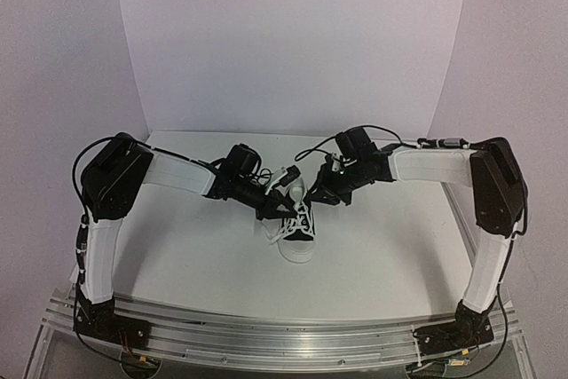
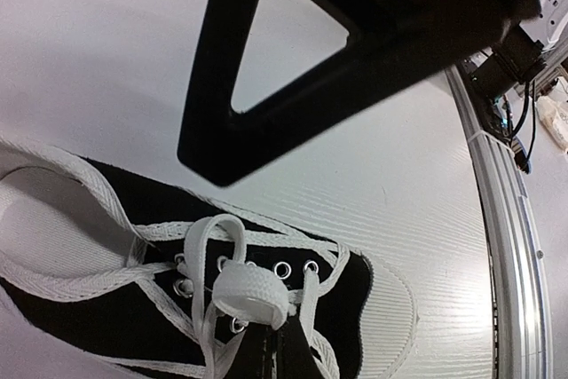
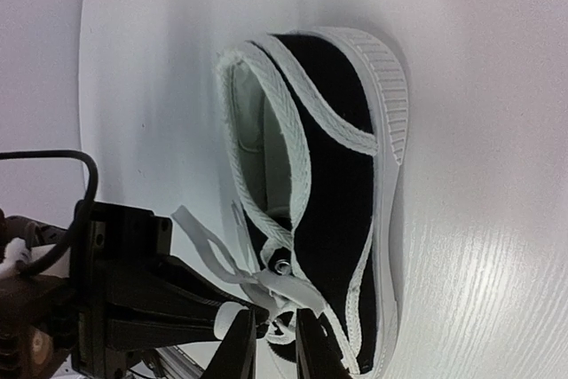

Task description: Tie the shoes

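Note:
The shoe, a small black sneaker with a white toe cap and white laces, stands on the white table between both arms, toe toward the near edge. My left gripper reaches in from the left over its eyelets. Seen from the left wrist, the left gripper is shut on a bulging fold of white lace above the shoe. My right gripper comes in from the right. Through the right wrist camera the right gripper shows a narrow gap between its fingers, tips at the laces on the shoe. A loose lace loop hangs toward the left gripper.
A metal rail runs along the near table edge, also in the left wrist view as the rail. White backdrop walls close the back and sides. The right arm's black gripper body hangs close above the shoe.

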Available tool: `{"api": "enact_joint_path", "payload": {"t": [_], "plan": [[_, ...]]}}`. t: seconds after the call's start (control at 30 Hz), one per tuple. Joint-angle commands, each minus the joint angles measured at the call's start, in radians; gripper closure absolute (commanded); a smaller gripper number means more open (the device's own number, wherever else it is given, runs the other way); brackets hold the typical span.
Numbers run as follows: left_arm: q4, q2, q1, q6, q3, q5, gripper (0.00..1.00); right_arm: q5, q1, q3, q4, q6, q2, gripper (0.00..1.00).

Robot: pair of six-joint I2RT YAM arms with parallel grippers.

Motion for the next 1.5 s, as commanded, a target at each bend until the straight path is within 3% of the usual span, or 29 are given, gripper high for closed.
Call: {"api": "enact_joint_path", "payload": {"t": [0.0, 0.2, 0.43, 0.73, 1.47], "plan": [[-0.058, 0.034, 0.002, -0.034, 0.064, 0.011, 1.0, -0.001, 0.018, 0.039, -0.048, -0.064, 0.054, 0.77], [-0.065, 0.045, 0.001, -0.036, 0.074, 0.012, 1.0, -0.013, 0.019, 0.042, -0.047, -0.072, 0.081, 0.76], [-0.078, 0.054, 0.002, -0.045, 0.091, 0.02, 1.0, -0.01, 0.02, 0.06, -0.047, -0.073, 0.091, 1.0], [-0.098, 0.062, 0.001, -0.037, 0.106, 0.045, 1.0, 0.011, 0.037, 0.053, -0.05, -0.07, 0.007, 1.0], [-0.186, 0.107, 0.017, -0.053, 0.194, 0.067, 1.0, -0.125, 0.097, 0.024, -0.059, -0.123, -0.028, 1.0]]}}
